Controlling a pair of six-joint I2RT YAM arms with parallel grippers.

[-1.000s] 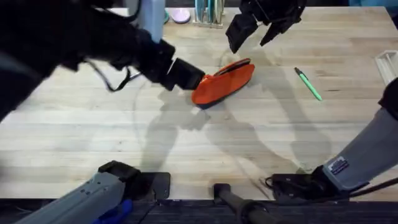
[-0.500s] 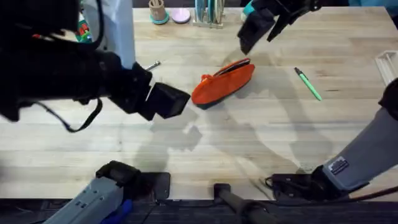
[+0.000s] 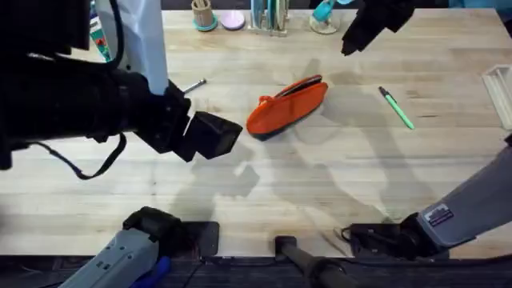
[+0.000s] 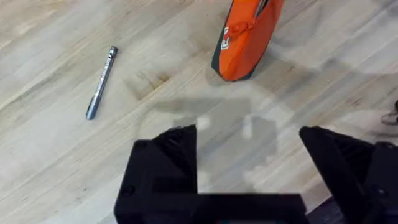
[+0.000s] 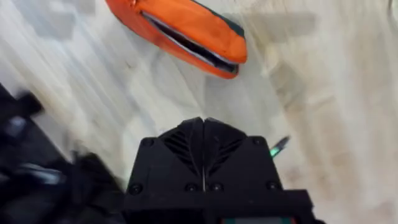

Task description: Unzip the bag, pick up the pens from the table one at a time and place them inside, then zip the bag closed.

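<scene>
The orange bag (image 3: 288,105) lies in the middle of the table (image 3: 320,184), its zipper slit showing dark along the top. The right wrist view shows the bag (image 5: 186,32) with its narrow dark slit. A silvery pen (image 3: 193,84) lies left of the bag, and a green pen (image 3: 397,108) lies to its right. My left gripper (image 3: 214,134) hangs open left of the bag, apart from it, holding nothing. In the left wrist view, its gripper (image 4: 249,155) has the silvery pen (image 4: 101,82) and the bag (image 4: 246,37) ahead. My right gripper (image 3: 358,36) is shut, raised behind the bag; in its own view (image 5: 203,140) the green pen's tip (image 5: 277,147) peeks out beside it.
Small cups and holders (image 3: 268,16) line the table's back edge. A white object (image 3: 500,84) sits at the right edge. Bare wood spreads in front of the bag.
My left gripper moved away from the bag's end and drew back to the left. The right gripper rose and moved back and to the right, away from the bag.
</scene>
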